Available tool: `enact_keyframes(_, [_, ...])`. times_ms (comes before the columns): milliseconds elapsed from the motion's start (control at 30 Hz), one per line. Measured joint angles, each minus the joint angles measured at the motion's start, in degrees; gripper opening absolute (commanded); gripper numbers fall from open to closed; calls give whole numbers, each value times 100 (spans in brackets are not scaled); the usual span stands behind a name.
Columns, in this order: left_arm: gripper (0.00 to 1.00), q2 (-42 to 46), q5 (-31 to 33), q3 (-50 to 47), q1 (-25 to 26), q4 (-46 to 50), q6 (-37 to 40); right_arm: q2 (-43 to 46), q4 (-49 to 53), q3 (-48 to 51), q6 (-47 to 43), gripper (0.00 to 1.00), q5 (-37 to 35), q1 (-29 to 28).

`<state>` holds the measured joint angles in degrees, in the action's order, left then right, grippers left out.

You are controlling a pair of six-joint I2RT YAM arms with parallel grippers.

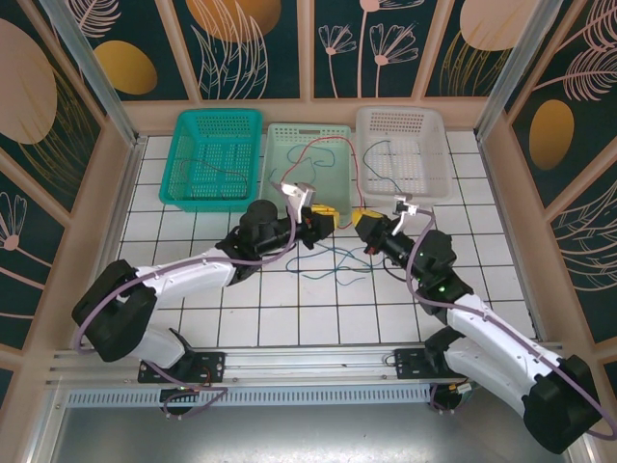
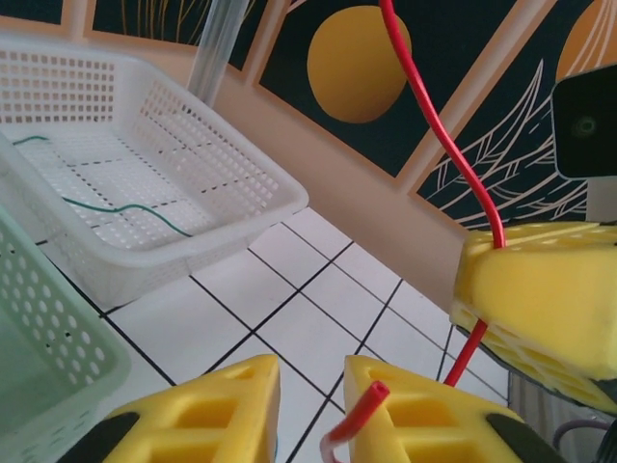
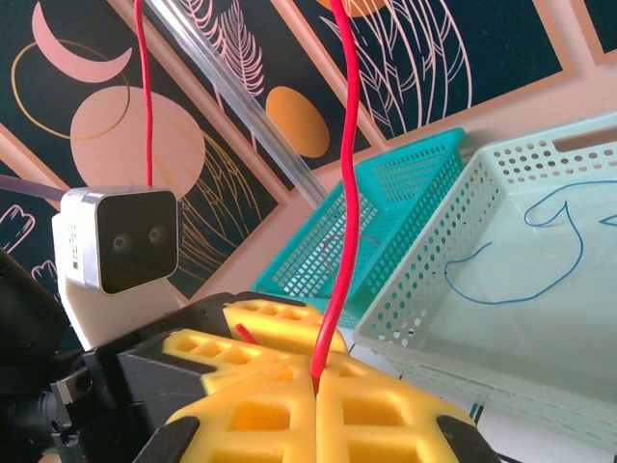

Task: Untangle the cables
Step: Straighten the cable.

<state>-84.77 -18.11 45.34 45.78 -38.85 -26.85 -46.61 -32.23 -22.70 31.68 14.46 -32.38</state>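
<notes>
A red cable [image 1: 333, 141] arcs high over the pale green basket [image 1: 308, 159] and comes down into my right gripper [image 1: 364, 220]. That gripper [image 3: 316, 381] is shut on the red cable [image 3: 345, 193], pinching it between its yellow pads. My left gripper [image 1: 326, 214] sits just to its left, nearly touching. Its jaws [image 2: 313, 371] are open, with floor tile showing in the gap. A short red cable end [image 2: 371, 395] rests on its right finger, not clamped. Thin blue and green cables [image 1: 337, 262] lie loose on the tiles below both grippers.
Three baskets stand along the back: teal [image 1: 214, 159] with a dark wire, pale green holding a blue wire [image 3: 540, 280], and white [image 1: 400, 154] holding a green wire [image 2: 125, 207]. Frame posts and patterned walls close in the sides.
</notes>
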Motion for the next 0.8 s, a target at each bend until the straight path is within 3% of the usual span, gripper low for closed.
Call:
enact_keyframes(300, [1, -125, 98, -332, 105, -964, -826, 446, -577, 588, 170, 0, -557, -37])
enact_keyframes(800, [0, -1141, 1174, -625, 1058, -3021, -2457, 1646, -1110, 1445, 448, 0, -1351, -52])
